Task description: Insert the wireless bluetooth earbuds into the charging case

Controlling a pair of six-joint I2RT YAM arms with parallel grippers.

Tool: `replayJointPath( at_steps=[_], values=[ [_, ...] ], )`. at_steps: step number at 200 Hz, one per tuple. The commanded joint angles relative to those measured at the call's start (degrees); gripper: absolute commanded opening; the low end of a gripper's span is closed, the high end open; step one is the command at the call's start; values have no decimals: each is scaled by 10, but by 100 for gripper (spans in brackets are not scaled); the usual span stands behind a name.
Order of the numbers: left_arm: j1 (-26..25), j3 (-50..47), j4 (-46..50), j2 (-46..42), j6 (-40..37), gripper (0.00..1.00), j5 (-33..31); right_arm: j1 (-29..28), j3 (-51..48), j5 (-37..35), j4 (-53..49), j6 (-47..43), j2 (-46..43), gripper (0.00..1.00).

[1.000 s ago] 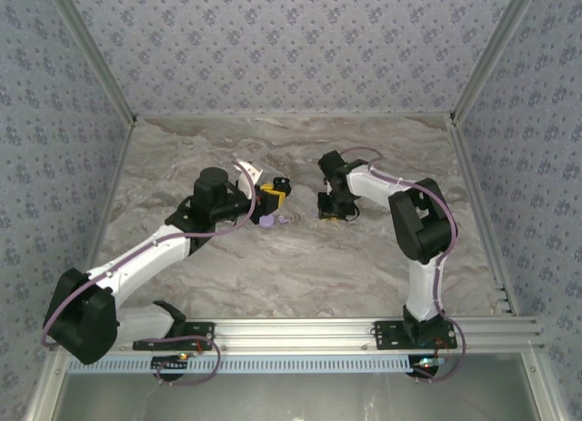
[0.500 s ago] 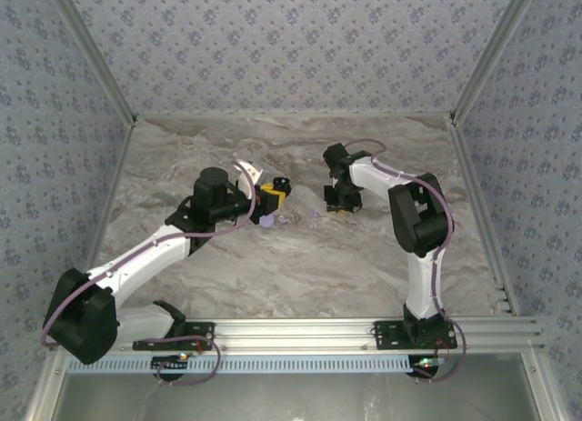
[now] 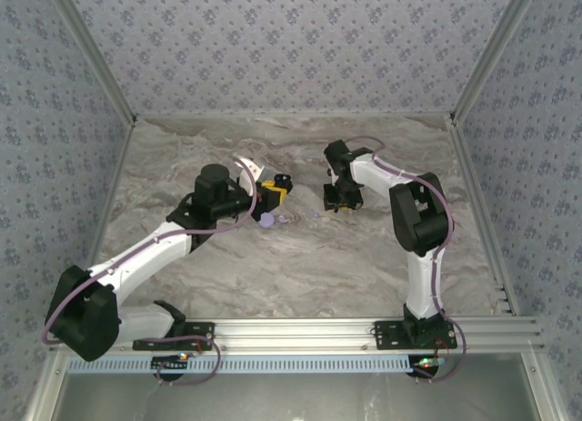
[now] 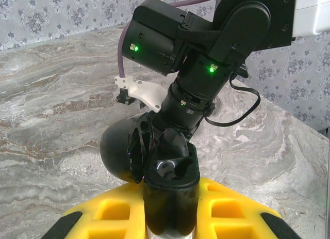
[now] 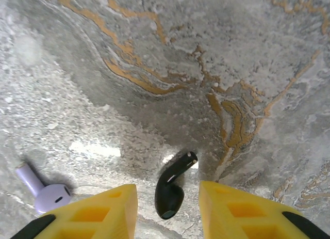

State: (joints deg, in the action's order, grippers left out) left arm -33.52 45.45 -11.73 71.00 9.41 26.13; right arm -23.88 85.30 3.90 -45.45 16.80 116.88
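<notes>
My left gripper is shut on a black charging case, held upright with its lid swung open to the left. From above, the left gripper sits left of centre. A black earbud lies on the marble between my right gripper's yellow fingers, touching neither. My right gripper is open and points down at the table. A lavender earbud lies to its left. A small round lavender case rests on the table just in front of the left gripper.
The right arm's wrist stands close beyond the held case. The marble table is bounded by patterned walls, with an aluminium rail along the near edge.
My right gripper has shifted slightly right and away, and its jaws have widened. The lavender earbud now lies uncovered to its left. The left arm has stayed still.
</notes>
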Motion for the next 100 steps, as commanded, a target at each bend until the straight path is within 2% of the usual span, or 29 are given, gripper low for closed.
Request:
replayJointPath(
  at_steps=[1, 49, 100],
  values=[
    [-2, 25, -5, 4, -11, 19, 11, 7, 20, 11, -17, -11, -20, 36],
    [-2, 30, -3, 10, -11, 18, 14, 16, 19, -9, -35, -6, -22, 28],
    [-2, 33, -4, 18, -13, 19, 16, 24, 2, -33, -32, 8, -20, 24]
  ],
)
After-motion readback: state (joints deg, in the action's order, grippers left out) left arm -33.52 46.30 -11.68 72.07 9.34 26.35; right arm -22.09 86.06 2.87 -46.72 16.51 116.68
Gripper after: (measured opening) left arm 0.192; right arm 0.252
